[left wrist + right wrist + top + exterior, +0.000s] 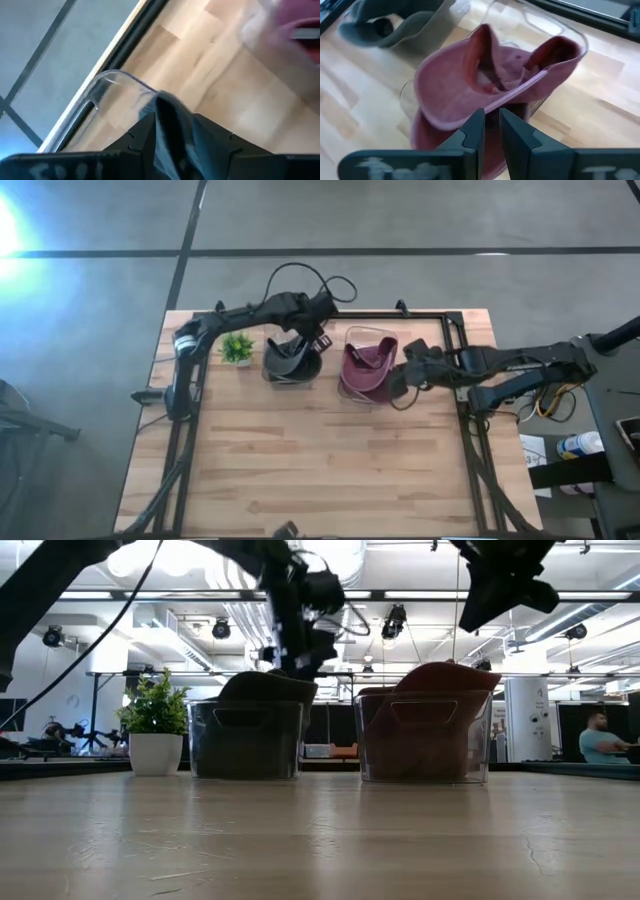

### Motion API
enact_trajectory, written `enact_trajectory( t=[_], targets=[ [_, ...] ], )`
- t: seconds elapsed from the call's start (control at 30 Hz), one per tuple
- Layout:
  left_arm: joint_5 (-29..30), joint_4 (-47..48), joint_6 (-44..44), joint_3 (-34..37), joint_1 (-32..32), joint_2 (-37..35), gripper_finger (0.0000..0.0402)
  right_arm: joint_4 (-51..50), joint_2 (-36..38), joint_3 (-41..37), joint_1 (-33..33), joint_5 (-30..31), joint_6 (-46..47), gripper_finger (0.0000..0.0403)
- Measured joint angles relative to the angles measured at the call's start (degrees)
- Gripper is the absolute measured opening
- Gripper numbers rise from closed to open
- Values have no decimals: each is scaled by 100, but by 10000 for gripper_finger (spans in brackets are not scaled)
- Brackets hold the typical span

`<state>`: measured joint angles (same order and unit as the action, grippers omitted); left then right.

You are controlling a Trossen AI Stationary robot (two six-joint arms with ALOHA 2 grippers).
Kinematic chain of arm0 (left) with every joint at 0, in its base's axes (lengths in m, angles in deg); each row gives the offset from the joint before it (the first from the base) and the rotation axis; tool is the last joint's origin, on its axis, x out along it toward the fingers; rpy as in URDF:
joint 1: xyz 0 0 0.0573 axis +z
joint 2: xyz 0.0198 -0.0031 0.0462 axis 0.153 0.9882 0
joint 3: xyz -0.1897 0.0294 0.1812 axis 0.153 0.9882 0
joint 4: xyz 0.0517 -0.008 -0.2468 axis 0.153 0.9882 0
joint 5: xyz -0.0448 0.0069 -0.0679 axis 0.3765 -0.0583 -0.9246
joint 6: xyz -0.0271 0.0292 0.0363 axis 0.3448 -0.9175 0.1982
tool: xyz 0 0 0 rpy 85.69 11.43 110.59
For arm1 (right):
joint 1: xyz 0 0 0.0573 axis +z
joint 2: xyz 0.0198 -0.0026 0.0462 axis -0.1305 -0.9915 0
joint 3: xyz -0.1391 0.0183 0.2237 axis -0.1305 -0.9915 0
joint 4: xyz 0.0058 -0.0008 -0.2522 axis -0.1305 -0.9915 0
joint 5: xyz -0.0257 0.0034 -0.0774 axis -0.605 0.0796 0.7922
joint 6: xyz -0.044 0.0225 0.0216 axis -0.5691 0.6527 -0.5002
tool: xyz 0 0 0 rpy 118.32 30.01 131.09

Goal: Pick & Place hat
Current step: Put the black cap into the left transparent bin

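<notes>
A dark grey hat sits in a clear bin at the table's far side. A maroon hat lies in a second clear bin to its right, crown and brim sticking up over the rim. My left gripper reaches down onto the grey hat and is shut on it. My right gripper hovers just above and to the right of the maroon hat, fingers shut, touching nothing; the low view shows it clear of the hat. My left gripper pinches a fold of the grey hat's dark cloth between its two fingers, coming from above and pointing down into the bin. The hat still rests in the bin, bulging over its rim. Which part of the hat it has cannot be told.
A small potted plant stands just left of the grey hat's bin. A black frame rail runs along the table's far and side edges. The near half of the wooden tabletop holds nothing.
</notes>
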<state>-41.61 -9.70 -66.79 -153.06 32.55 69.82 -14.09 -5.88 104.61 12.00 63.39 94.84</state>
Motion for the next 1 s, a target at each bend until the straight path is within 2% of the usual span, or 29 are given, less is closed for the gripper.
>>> enact_trajectory(
  t=[0.2,0.53,0.63,0.7,0.77,1.0],
  targets=[
    [-952,-529,-47,621,441,0,122,-9,-4,-10,-447,0,176,54],
    [-736,-693,-55,1091,465,-33,122,-3,-8,-19,-795,-6,308,54],
    [-629,-275,114,1018,426,-85,122,-8,-8,-21,-795,-31,329,54],
    [-258,-256,0,1074,387,-150,122,-12,-6,-25,-795,-46,396,54],
    [-53,-630,-134,1093,382,-188,122,-16,-6,-34,-790,-54,409,54],
    [-326,-501,76,1473,464,-178,122,-42,-6,-38,-775,-68,403,54]
  ],
)
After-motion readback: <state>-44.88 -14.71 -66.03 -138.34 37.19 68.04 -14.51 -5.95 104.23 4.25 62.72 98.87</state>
